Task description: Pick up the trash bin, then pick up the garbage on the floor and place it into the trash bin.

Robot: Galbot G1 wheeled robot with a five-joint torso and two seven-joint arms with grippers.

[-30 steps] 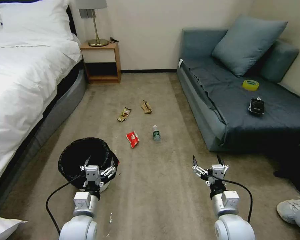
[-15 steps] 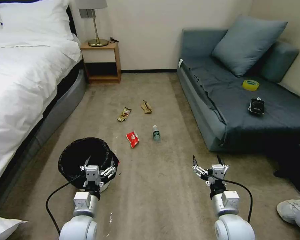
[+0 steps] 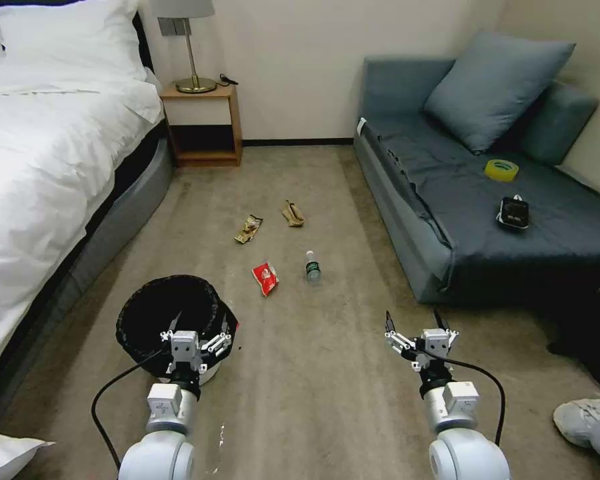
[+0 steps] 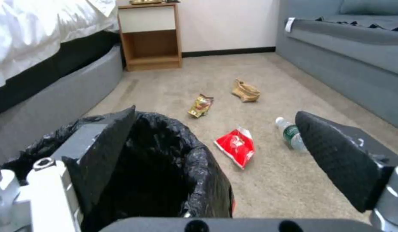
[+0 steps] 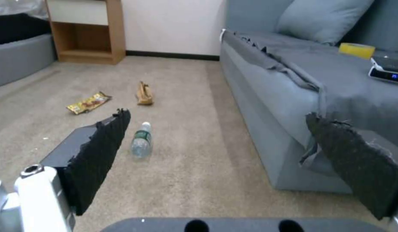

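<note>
Meanwhile, left tool [image 3: 200, 326] hovers spread over black-lined trash bin [image 3: 147, 313].

Nothing among the task's things has shifted; a person's shoe [image 3: 585, 420] edged slightly.

Low left of the head view, the trash bin [image 3: 169, 313] shows a crinkled black liner over a white body. Mid-frame on the beige carpet [image 3: 313, 373] lie a red snack packet [image 3: 265, 278], a clear bottle [image 3: 312, 267] with a green label, a brown-gold candy wrapper [image 3: 248, 229] and a tan scrap [image 3: 292, 214]. At right, the slate-blue sofa [image 3: 447, 200] carries a yellow tape roll [image 3: 501, 169] and a black device [image 3: 513, 213]. At upper left is white bedding [image 3: 40, 147].
</note>
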